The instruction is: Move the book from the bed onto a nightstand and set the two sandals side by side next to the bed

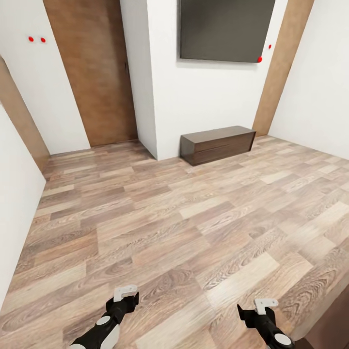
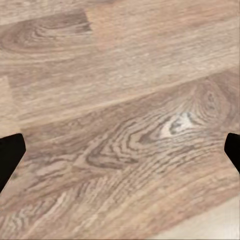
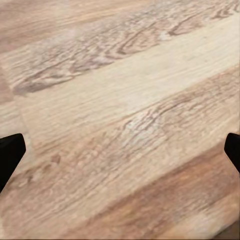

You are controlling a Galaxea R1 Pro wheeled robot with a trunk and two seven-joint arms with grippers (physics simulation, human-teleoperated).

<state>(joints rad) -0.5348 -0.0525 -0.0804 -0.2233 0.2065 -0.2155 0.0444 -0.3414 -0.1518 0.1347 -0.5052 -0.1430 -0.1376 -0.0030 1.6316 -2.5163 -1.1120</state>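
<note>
1. Brown-grey wood planks make up the floor (image 1: 184, 213) of the bedroom, which spreads across most of the head view and lies bare between the robot and the far wall.
2. A low dark brown cabinet (image 1: 218, 144) sits on the floor against the white wall (image 1: 203, 102), well apart from both arms.
3. Above the cabinet a dark flat screen (image 1: 225, 29) hangs on that wall.
4. A brown wood door panel (image 1: 94, 72) stands at the far left, and a narrower brown panel (image 1: 278, 68) runs up the wall to the right of the screen.
5. The left pincer (image 1: 125, 294) hangs low over the planks at the near edge of the head view; in the left wrist view its dark fingertips (image 2: 10, 155) sit at opposite sides with bare floor between them, so it is spread apart and holds nothing.
6. The right pincer (image 1: 264, 307) hangs likewise at the near right; its dark fingertips (image 3: 10, 152) in the right wrist view are also wide apart over pale planks, with nothing in its grasp.
7. A strip of darker brown surface (image 1: 334, 315) shows at the near right corner, just beside the right arm; what it belongs to cannot be told.
</note>
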